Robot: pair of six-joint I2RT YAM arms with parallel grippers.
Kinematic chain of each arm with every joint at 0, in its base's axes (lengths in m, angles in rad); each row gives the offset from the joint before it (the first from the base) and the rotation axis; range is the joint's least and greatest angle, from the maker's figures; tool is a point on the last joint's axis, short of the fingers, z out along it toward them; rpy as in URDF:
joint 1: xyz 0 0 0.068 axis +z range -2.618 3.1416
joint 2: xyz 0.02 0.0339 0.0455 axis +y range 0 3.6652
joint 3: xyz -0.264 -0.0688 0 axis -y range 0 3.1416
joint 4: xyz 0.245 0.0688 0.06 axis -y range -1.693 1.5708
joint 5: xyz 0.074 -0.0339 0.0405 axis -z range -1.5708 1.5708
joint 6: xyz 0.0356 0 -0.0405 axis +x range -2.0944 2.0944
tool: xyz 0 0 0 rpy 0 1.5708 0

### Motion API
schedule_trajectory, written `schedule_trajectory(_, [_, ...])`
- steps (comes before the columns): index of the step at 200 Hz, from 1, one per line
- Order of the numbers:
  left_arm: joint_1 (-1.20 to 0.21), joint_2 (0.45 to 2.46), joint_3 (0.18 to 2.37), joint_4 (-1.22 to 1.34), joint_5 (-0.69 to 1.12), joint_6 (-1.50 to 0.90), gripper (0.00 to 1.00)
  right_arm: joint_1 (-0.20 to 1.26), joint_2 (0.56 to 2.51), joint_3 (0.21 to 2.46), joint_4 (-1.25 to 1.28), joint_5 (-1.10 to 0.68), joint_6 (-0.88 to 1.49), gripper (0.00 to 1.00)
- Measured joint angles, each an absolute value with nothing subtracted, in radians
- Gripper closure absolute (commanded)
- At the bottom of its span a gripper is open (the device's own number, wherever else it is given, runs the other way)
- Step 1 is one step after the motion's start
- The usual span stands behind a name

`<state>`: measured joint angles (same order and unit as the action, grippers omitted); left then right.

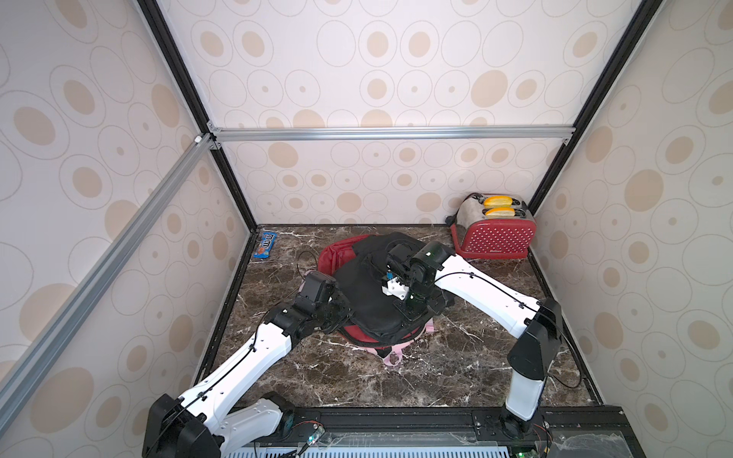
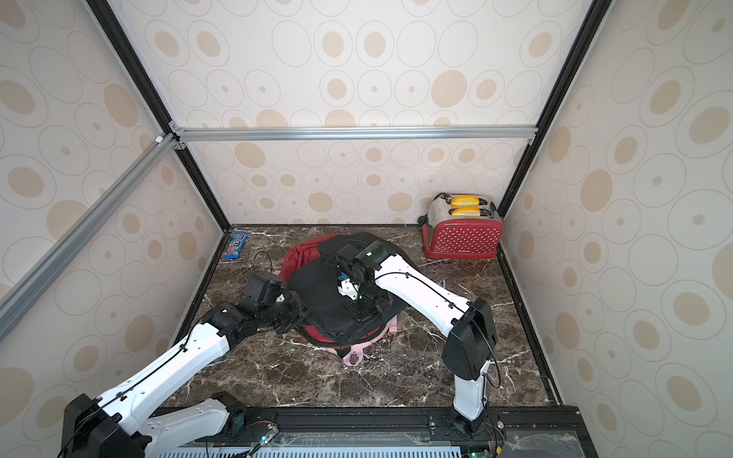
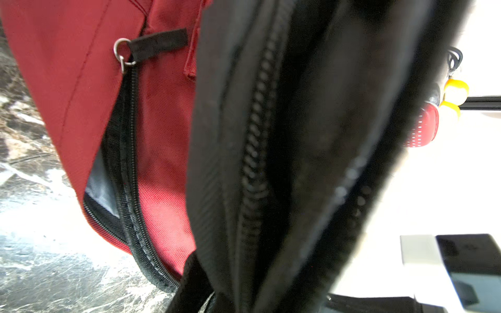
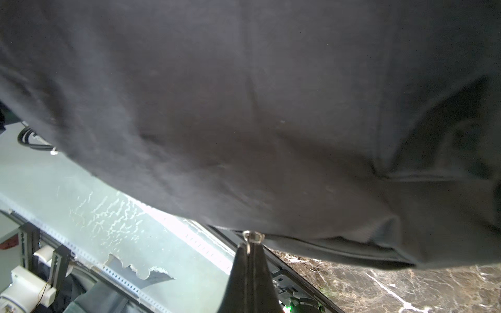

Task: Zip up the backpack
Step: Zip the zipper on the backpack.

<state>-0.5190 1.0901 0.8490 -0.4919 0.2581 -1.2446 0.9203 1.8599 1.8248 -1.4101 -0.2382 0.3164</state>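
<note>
Nearest the lens in both top views, the front rail (image 1: 396,420) carries my left arm (image 1: 258,353) and right arm (image 1: 496,301), which meet over the backpack (image 1: 365,293). It lies flat at mid-counter (image 1: 436,376), black panel up and red shell beneath, well apart from the toaster (image 1: 496,238) in the far corner and the candy pack (image 1: 265,246) by the wall. The left hand (image 1: 340,311) sits at the bag's edge on its own side and the right hand (image 1: 410,309) points down onto the black panel; fingers are hidden from up here. Left wrist view: a zip pull (image 3: 123,54) sits on the red shell, and the teeth on one side of it gape over grey lining (image 3: 101,187), so I judge the job unfinished. Black fabric crowds the lens; this hand is pressed together, though on what I cannot tell. Right wrist view: the right hand (image 4: 250,245) is pressed together at the black panel's hem, a small metal ring (image 4: 253,235) at its tips, apparently pinched. How much of that zip remains, I cannot see.
</note>
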Motion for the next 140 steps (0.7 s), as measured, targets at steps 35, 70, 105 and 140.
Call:
schedule_trajectory(35, [-0.519, 1.090, 0.848, -0.488, 0.256, -1.245, 1.00, 0.929, 1.882, 1.852, -1.429, -0.250, 0.325, 1.00])
schedule_trajectory(70, [-0.519, 1.084, 0.837, -0.479, 0.256, -1.249, 1.00, 0.929, 1.889, 1.868, -1.435, -0.273, 0.344, 1.00])
schedule_trajectory(105, [-0.519, 1.073, 0.812, -0.463, 0.257, -1.253, 1.00, 0.935, 1.892, 1.874, -1.429, -0.304, 0.389, 1.00])
schedule_trajectory(140, [-0.517, 1.066, 0.759, -0.421, 0.266, -1.260, 1.00, 0.982, 1.894, 1.877, -1.407, -0.313, 0.452, 1.00])
